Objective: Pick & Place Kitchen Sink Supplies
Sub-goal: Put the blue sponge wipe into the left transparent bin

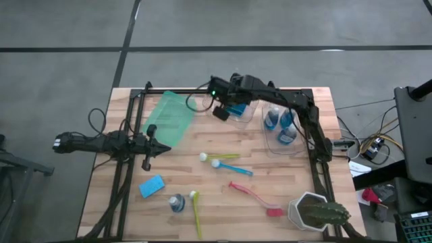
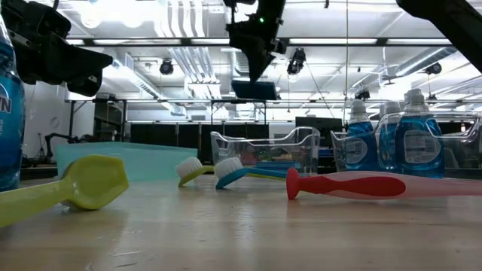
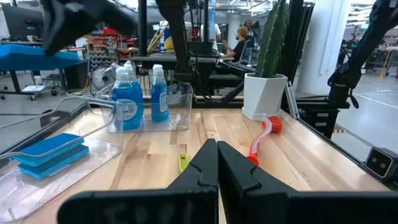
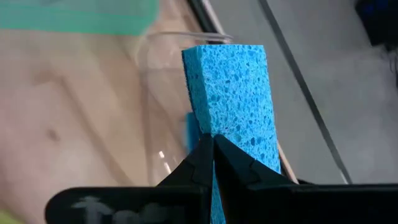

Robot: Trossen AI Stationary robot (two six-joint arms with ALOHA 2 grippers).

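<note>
Right now my right gripper [image 4: 213, 144] is clenched on a blue sponge [image 4: 236, 93], hanging above the clear bin [image 1: 233, 108] near the table's [image 1: 270, 182] far edge. My worry is the thin pinch: only the sponge's upper edge sits between the fingers, so it could pivot or slip and land outside the bin wall. My left gripper [image 3: 217, 152] waits clenched and empty at the left edge.

Bright, even overhead strip lighting; shadows on the bench [image 1: 270, 175] are soft. The low view's nearest yellow-green brush [image 2: 83, 184] is blurred.
</note>
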